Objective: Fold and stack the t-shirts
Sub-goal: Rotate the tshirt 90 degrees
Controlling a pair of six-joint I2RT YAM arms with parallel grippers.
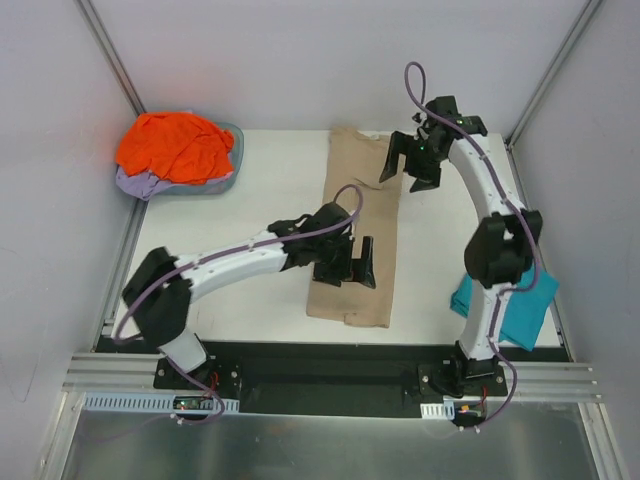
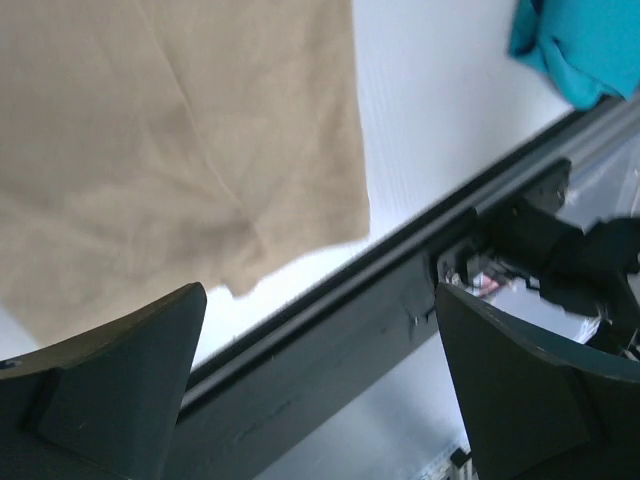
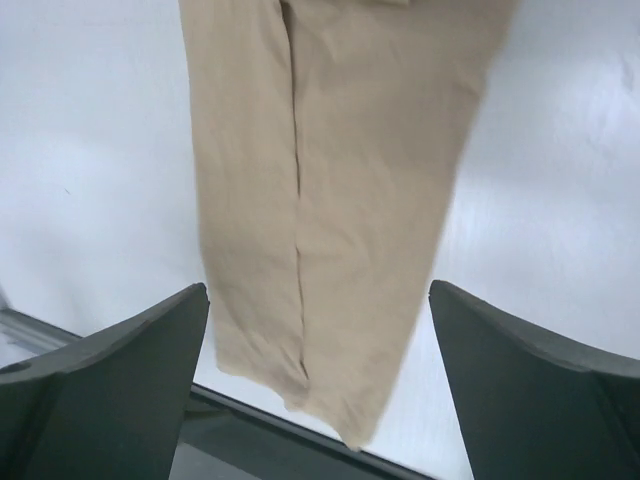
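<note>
At the far left corner of the tabletop (image 1: 270, 180) we see the bright orange t-shirt (image 1: 175, 145) crumpled on top of the pale lavender t-shirt (image 1: 132, 184), both heaped in the teal-grey basin (image 1: 233, 150). The left gripper (image 1: 348, 268) hangs over the near end of the tan t-shirt (image 1: 355, 160), jaws spread wide, gripping nothing. That shirt lies flat mid-table, folded into a long narrow strip running from the far edge toward the near edge, with a lengthwise crease down it. The right gripper (image 1: 408, 165) hovers over its far end, jaws likewise wide and empty. The teal t-shirt (image 1: 525, 310) lies folded at the near right corner, partly behind the right arm.
</note>
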